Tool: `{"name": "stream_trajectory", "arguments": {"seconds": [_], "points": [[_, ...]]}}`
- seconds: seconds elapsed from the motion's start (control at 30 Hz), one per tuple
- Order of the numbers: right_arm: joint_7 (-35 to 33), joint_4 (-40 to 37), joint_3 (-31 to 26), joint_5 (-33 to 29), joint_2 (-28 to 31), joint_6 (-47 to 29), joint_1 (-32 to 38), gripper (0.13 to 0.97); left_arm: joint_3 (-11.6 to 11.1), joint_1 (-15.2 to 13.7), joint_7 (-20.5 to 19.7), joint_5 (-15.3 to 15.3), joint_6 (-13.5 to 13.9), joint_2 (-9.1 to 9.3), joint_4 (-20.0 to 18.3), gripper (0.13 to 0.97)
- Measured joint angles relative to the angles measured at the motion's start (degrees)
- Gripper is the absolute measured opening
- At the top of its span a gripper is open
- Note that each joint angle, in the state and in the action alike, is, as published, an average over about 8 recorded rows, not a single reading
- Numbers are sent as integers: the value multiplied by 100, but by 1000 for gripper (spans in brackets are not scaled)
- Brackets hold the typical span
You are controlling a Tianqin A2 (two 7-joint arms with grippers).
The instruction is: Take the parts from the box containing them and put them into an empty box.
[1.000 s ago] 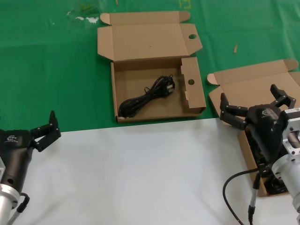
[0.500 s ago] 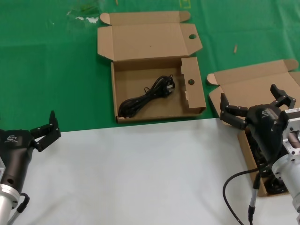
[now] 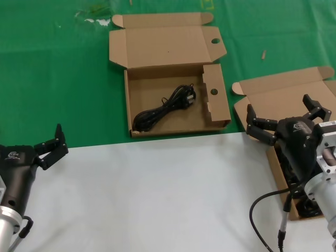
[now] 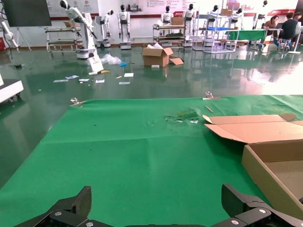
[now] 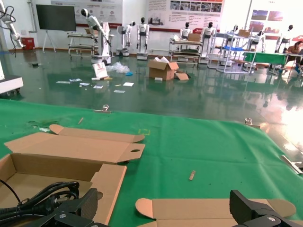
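Observation:
The box with the holed partition (image 3: 218,113) lies open at the table's middle back, and one black coiled cord (image 3: 165,107) rests in it. In the right wrist view that cord (image 5: 42,194) and the holed lid (image 5: 71,151) appear too. The plain-lidded box (image 3: 278,94) sits at the right; black cords (image 3: 308,208) in it are mostly hidden by my right arm. My right gripper (image 3: 278,105) hovers open and empty over that box's rear (image 5: 163,203). My left gripper (image 3: 50,143) is parked open at the near left, by the edge of the green mat (image 4: 156,198).
A green mat (image 3: 52,68) covers the far half of the table and a white sheet (image 3: 157,199) the near half. A small wooden scrap (image 3: 264,53) lies on the mat at the back right. Some debris (image 3: 94,16) sits at the far left.

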Motion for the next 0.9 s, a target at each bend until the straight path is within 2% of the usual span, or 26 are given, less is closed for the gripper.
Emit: {"name": "stream_trajectory", "arguments": {"seconds": [0.9], "points": [[0,0,0,0,0,0,0,966,0,0,0,0,0,0,0,966]]}}
